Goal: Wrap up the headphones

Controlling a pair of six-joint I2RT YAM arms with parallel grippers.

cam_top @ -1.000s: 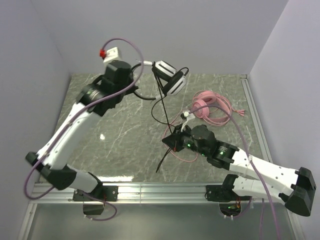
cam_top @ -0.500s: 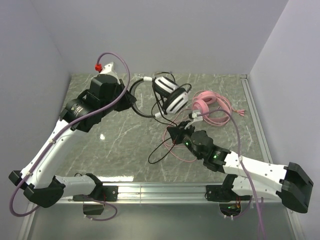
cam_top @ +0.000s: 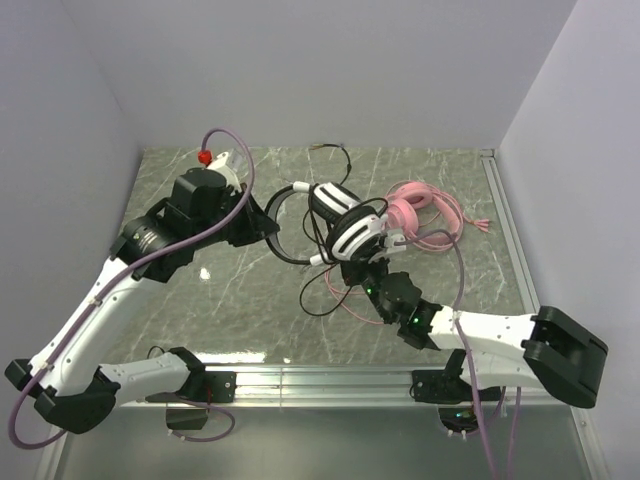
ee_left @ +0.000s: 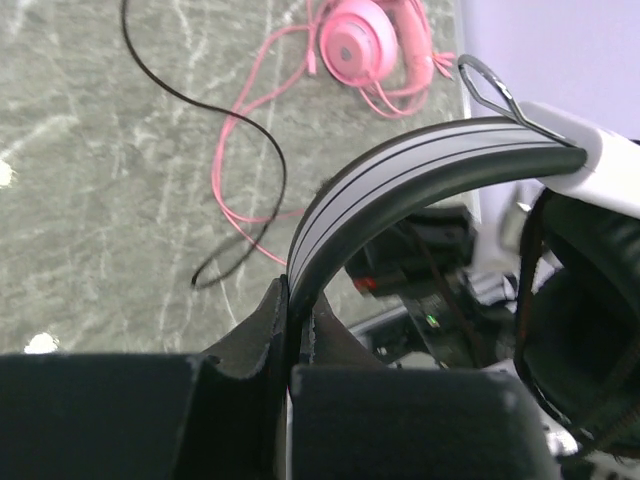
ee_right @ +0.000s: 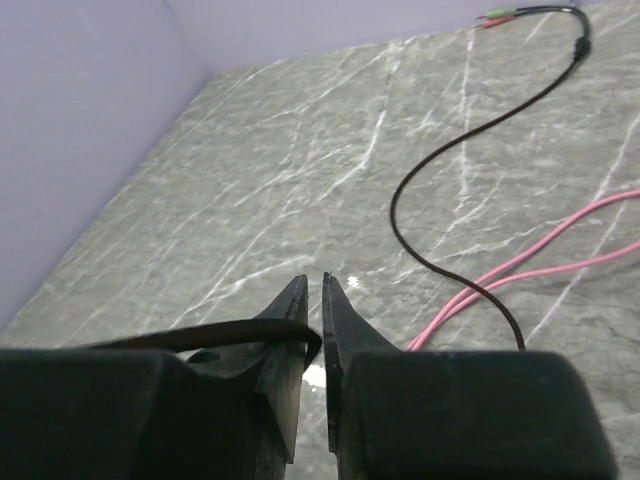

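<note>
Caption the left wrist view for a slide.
Left gripper shut on the headband of the black-and-white headset; pink headset and loose cables lie on the marble table beyond.

The tabletop [cam_top: 240, 290] is finished as grey veined stone, smooth and faintly glossy (light patches are mirrored in it). The headband [ee_left: 400, 190] of the black-and-white headset [cam_top: 355, 232] is made of smooth satin black plastic, grooved lengthwise, with a bare metal wire slider [ee_left: 490, 90]. The pink headset [cam_top: 408, 208] is moulded in glossy plastic. The black cable [ee_right: 450, 180] and pink cable [ee_right: 560, 240] are sheathed in thin, smooth rubber.
</note>
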